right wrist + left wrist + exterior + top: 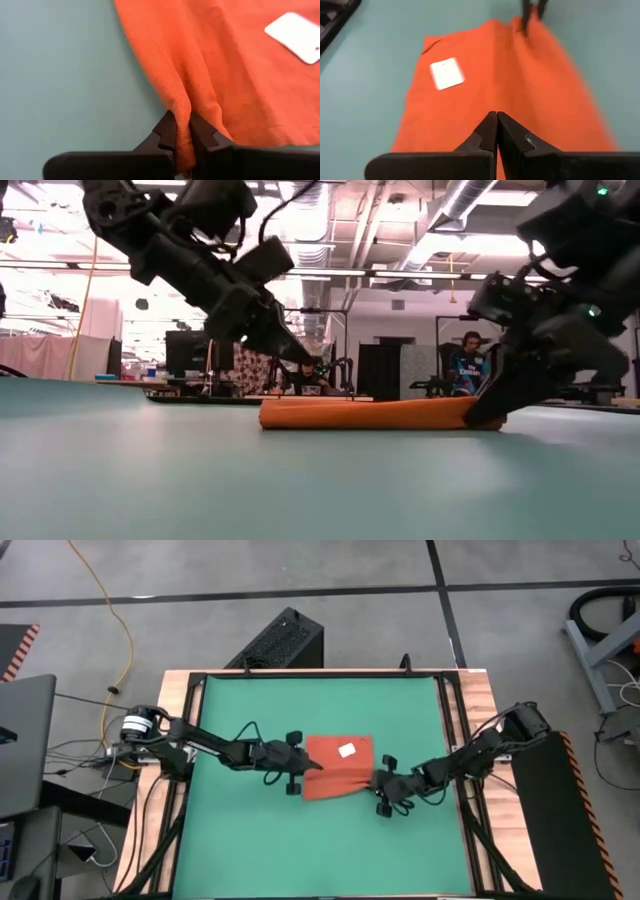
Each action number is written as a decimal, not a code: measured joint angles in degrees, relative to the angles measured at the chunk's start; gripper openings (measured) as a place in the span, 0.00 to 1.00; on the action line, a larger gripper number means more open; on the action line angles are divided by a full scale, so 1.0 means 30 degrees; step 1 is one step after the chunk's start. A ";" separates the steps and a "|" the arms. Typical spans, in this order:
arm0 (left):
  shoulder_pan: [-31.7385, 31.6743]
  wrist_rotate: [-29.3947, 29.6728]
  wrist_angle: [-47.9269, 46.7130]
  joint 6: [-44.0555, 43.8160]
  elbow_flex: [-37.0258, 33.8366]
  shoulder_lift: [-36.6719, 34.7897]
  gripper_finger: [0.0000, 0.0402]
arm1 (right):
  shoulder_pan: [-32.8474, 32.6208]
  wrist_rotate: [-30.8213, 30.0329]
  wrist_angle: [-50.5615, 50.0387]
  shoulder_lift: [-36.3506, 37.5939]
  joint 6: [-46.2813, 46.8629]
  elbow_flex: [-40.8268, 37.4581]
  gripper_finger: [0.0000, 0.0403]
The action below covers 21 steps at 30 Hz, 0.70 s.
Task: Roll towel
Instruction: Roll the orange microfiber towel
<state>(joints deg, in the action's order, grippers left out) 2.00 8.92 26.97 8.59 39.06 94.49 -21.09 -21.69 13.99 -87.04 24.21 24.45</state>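
Observation:
The orange-red towel lies on the green mat, with its white tag facing up. In the low view the towel shows as a low, rounded band. My left gripper is shut over the towel's left edge. In the low view its tip stands a little above the cloth. In the left wrist view the left gripper points across the towel. My right gripper is shut on the towel's right edge. My left gripper is shut over the towel's left edge; I cannot tell whether it touches the cloth. My right gripper pinches a raised fold at the towel's right edge, near the near corner, between its two fingers. The fingers slant down from the table's right. The rest of the towel lies on the mat.
A wooden frame runs round the mat. A black box stands beyond the table's far edge and a laptop off its left side. People sit in the room behind. Bare mat lies near and far of the towel.

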 joint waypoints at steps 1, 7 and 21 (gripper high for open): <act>-0.0221 -0.0174 0.0029 0.0056 -0.0017 0.0097 0.00 | 0.0161 0.0487 -0.0296 0.0322 0.0000 0.0111 0.08; -0.0988 -0.1678 0.1086 0.0080 -0.0003 0.1593 0.00 | 0.1690 0.2876 -0.1694 0.1900 0.1941 0.0279 0.09; -0.1033 -0.1885 0.1556 -0.0048 0.0012 0.3535 0.00 | 0.5064 0.8036 -0.3441 0.4953 0.6310 0.0327 0.09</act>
<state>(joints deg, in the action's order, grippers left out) -1.10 3.27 31.64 8.45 39.09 105.10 -5.90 2.42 3.67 -72.18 43.14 25.43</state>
